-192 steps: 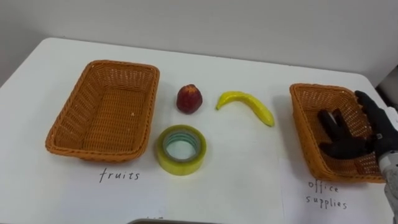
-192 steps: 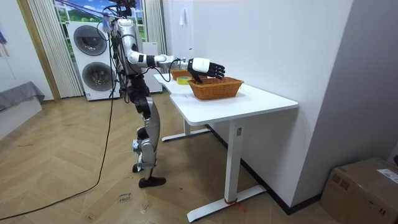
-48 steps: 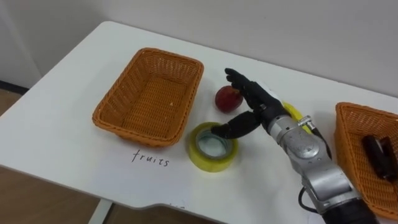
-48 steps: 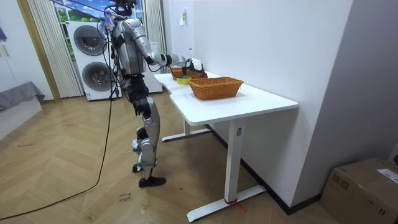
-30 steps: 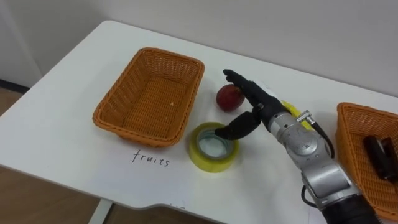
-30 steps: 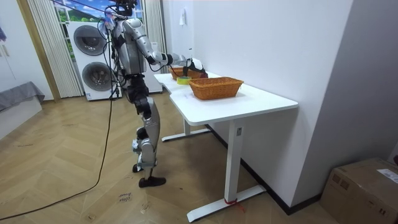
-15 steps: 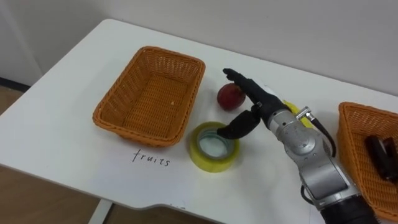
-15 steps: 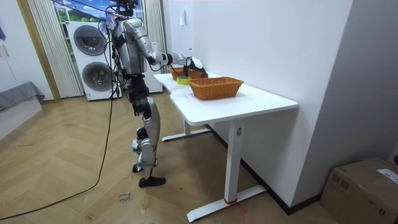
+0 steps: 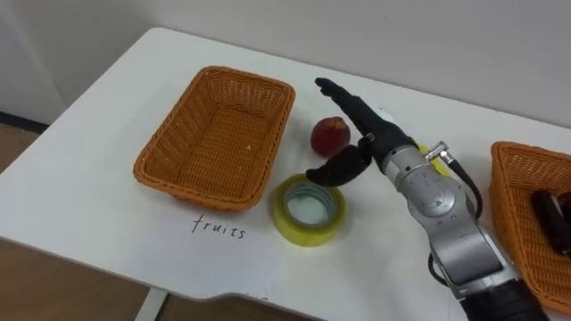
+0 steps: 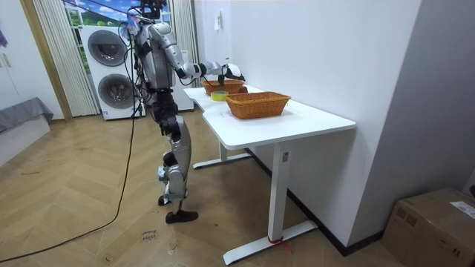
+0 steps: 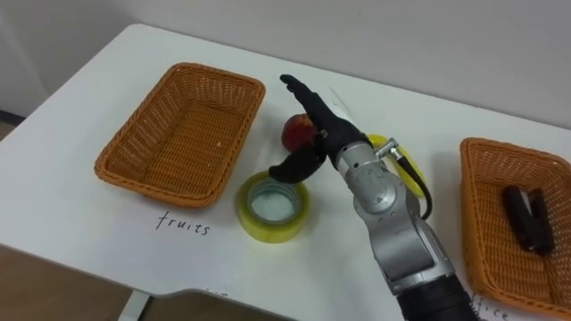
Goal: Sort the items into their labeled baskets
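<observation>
Left eye view, looking down on a white table point(image 9: 89, 134): a roll of yellow adhesive tape point(image 9: 309, 210) lies flat near the front edge, and a red apple point(image 9: 329, 135) sits just behind it. The robot's right hand point(image 9: 370, 138) hovers between the two. Its fingers are straight and stretched out past the apple, and its thumb is crooked down over the tape's rim; it grips nothing. A yellow banana point(image 11: 409, 174) lies under the forearm, mostly hidden.

To the robot's left, just beside apple and tape, stands an empty rectangular woven wicker basket point(image 9: 214, 134), with a handwritten label on the table in front of it. Well apart at the robot's right is a second wicker basket point(image 9: 513, 205) holding one black item point(image 9: 551, 214), probably a stapler. In the room view the robot stands at the table's long side with this arm reached out over it.

Judged from this, the sorting is about a quarter done. One office item is in place, while tape, apple and banana all wait on the table, and the fruit basket has nothing in it.
</observation>
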Controlling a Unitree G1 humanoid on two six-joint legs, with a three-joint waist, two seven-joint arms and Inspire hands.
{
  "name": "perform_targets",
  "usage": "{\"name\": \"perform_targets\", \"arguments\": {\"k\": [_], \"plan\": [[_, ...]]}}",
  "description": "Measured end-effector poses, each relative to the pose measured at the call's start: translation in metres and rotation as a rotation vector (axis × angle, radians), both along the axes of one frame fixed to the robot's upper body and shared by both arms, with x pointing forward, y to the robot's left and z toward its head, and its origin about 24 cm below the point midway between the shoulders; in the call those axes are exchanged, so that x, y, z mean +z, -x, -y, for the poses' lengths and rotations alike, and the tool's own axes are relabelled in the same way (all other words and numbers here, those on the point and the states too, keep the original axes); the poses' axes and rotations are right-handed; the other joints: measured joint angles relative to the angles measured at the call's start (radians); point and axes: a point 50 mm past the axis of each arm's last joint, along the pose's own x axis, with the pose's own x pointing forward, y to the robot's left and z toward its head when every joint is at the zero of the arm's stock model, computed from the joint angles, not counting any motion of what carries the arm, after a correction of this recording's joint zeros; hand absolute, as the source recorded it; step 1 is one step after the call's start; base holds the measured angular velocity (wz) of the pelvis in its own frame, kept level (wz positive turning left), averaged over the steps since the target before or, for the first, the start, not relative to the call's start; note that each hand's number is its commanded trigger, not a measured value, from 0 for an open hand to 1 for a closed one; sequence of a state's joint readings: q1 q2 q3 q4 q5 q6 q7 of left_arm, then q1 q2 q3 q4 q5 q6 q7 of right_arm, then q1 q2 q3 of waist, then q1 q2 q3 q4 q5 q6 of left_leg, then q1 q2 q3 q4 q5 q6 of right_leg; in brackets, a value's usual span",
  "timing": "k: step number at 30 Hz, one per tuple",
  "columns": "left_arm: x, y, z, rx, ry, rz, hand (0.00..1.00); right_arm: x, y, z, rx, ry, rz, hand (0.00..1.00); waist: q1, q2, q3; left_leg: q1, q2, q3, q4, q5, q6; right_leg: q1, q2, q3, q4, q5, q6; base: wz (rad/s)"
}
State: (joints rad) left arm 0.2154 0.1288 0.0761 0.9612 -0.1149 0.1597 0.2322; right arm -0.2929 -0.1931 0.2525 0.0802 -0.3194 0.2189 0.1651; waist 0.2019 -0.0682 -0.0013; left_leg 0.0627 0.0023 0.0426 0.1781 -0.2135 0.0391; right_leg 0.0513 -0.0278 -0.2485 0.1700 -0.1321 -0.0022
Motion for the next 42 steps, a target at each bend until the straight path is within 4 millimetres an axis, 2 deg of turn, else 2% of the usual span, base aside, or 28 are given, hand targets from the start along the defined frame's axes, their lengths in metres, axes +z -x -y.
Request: {"name": "perform_targets", "arguments": {"k": [8, 14, 17, 21, 33, 42], "plan": [[0.0, -0.001, 0.0, -0.004, 0.006, 0.011, 0.0, 0.006, 0.001, -0.003, 0.014, -0.01, 0.022, 0.0, -0.001, 0.002, -0.0017, 0.0, 0.0, 0.0, 0.001, 0.002, -0.001, 0.001, 0.0, -0.001, 0.001, 0.0, 0.0, 0.0], [0.0, 0.0, -0.002, -0.003, 0.001, 0.006, 0.0, 0.007, 0.004, -0.01, 0.071, -0.009, 0.009, 0.0, 0.004, -0.014, -0.0058, 0.003, 0.001, 0.009, -0.004, 0.003, -0.001, 0.001, 0.0, 0.0, 0.0, 0.0, 0.0, -0.01], [0.001, 0.0, -0.003, -0.004, -0.001, 0.007, 0.0, 0.003, 0.006, -0.016, 0.12, 0.003, -0.03, 0.0, 0.007, -0.022, -0.0042, 0.004, 0.001, 0.01, -0.005, 0.003, 0.0, 0.001, -0.001, 0.001, 0.0, 0.0, 0.0, 0.0], [0.001, -0.001, -0.003, -0.007, 0.006, 0.009, 0.0, 0.001, 0.008, -0.018, 0.153, 0.009, -0.069, 0.0, 0.022, -0.034, 0.0027, 0.004, 0.001, 0.009, -0.006, 0.003, 0.0, 0.001, -0.001, 0.0, 0.0, 0.0, 0.0, 0.0], [0.001, -0.007, -0.002, -0.019, 0.038, 0.02, 0.0, -0.004, 0.01, -0.019, 0.203, 0.018, -0.135, 0.0, 0.025, -0.034, 0.0065, 0.004, 0.001, 0.006, -0.011, 0.003, 0.0, -0.001, -0.001, 0.001, -0.002, 0.0, 0.0, 0.0], [0.001, -0.009, -0.003, -0.022, 0.039, 0.022, 0.0, -0.008, 0.013, -0.018, 0.232, 0.03, -0.169, 0.0, 0.025, -0.038, 0.0051, 0.003, 0.001, 0.004, -0.012, 0.003, 0.001, -0.003, 0.0, 0.001, -0.002, 0.0, 0.0, 0.0]]}}
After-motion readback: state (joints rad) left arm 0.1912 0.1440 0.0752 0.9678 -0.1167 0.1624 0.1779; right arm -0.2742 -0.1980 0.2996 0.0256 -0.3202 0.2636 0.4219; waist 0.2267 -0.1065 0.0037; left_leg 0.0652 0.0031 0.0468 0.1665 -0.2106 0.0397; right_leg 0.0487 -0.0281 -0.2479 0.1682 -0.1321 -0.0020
